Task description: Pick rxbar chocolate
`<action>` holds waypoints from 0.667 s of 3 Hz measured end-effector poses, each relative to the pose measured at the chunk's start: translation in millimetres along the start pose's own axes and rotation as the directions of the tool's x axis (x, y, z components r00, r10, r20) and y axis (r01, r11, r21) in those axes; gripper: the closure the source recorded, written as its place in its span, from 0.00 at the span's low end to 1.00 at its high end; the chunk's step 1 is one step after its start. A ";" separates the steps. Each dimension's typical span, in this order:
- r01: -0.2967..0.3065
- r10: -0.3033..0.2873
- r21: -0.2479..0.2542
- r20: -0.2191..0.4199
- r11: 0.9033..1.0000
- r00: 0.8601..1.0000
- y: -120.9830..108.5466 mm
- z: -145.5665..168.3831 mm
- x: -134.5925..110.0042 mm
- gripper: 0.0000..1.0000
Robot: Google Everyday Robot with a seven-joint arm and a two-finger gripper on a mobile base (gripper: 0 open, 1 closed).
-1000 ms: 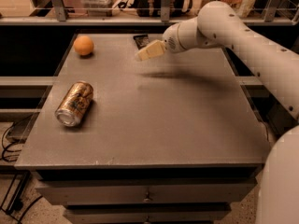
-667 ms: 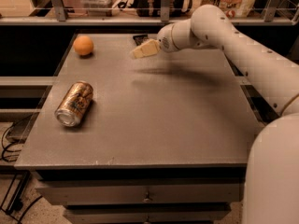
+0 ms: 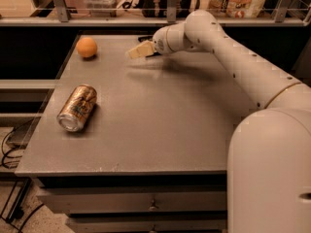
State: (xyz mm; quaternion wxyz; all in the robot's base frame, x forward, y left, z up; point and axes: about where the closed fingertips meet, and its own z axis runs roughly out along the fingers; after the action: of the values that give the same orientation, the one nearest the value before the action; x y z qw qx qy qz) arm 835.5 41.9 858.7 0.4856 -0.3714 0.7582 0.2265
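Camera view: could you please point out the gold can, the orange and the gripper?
gold can [image 3: 77, 108]: camera view, middle of its side as it lies flat.
orange [image 3: 87, 47]: camera view, centre of the fruit.
gripper [image 3: 132, 53]: camera view, its pale tip, to the right of the orange.

Warm, rather dim light from above falls evenly on the grey table [image 3: 170, 130], where the gripper [image 3: 137, 51] near the far edge throws a soft shadow under itself and the can [image 3: 77, 108] shows faint glare.
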 end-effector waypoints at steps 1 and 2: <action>-0.020 0.020 0.033 -0.007 0.999 1.000 -11.3 12.4 5.2 0.00; -0.061 0.062 0.085 -0.007 0.995 0.998 -29.1 12.5 16.1 0.16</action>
State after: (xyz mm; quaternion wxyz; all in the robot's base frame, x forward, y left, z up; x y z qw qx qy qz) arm 861.3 27.1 839.3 0.4900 -0.3281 0.7805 0.2074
